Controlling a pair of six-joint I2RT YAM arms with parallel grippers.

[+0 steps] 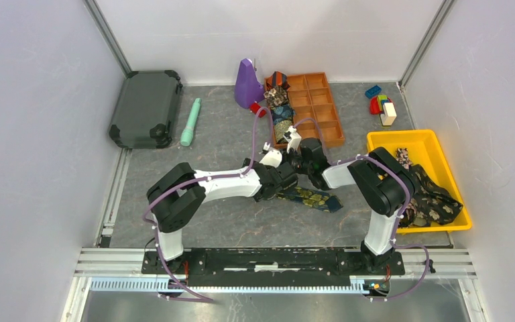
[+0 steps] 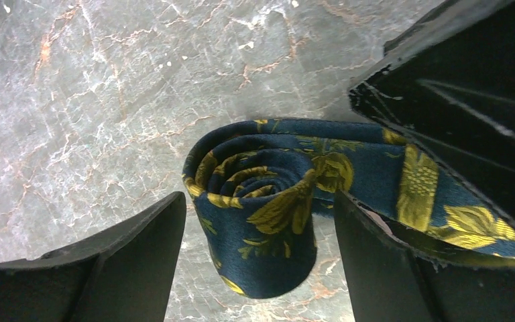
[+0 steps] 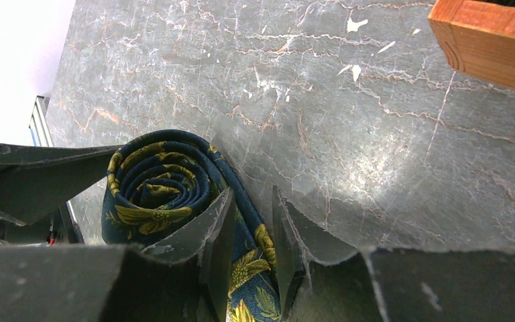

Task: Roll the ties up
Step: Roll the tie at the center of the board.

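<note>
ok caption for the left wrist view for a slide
Left gripper open around a partly rolled navy-and-gold tie standing on end on the grey marbled table, tail trailing right.

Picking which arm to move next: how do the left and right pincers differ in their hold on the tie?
The left pincer is wide open, fingers either side of the rolled tie with gaps showing; the right pincer is narrow, slightly open around its flat tail. The left pincer straddles the rolled end; the right pincer sits on the unrolled strip beside it. Both are at the same navy-gold tie.
</note>
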